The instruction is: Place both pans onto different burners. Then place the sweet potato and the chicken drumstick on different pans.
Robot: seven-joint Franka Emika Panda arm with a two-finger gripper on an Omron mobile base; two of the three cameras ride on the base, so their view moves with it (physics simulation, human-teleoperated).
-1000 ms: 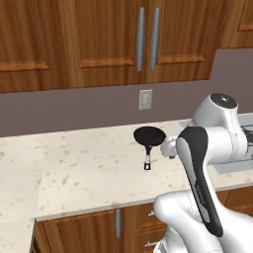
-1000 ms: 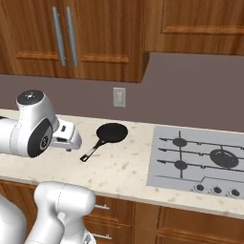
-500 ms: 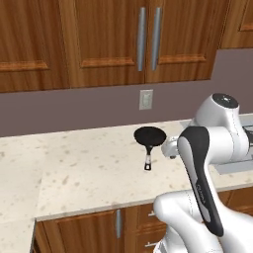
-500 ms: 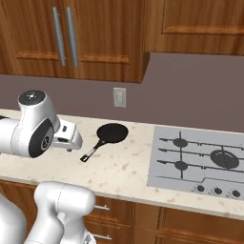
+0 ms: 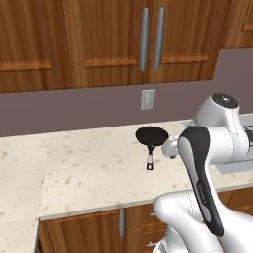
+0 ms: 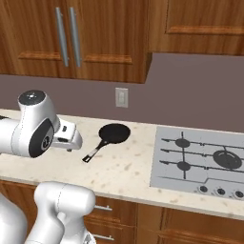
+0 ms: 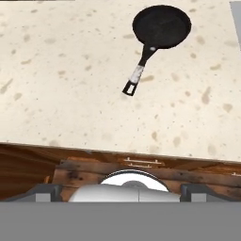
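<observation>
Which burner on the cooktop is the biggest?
The middle burner on the cooktop: a wide dark ring, clearly larger than the small round ones at rear left and front left.

1. Your left base view looks forward and down from behind the arm, with the pan (image 5: 151, 136) left of it.
2. Your right base view sees that pan (image 6: 114, 134) from the other side, the cooktop (image 6: 198, 159) right of it.
3. Your hand view looks steeply down on the pan (image 7: 161, 27).

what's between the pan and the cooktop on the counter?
Nothing: in the right base view just bare speckled counter separates the pan from the cooktop edge. The pan's handle points the other way, toward the arm.
</observation>
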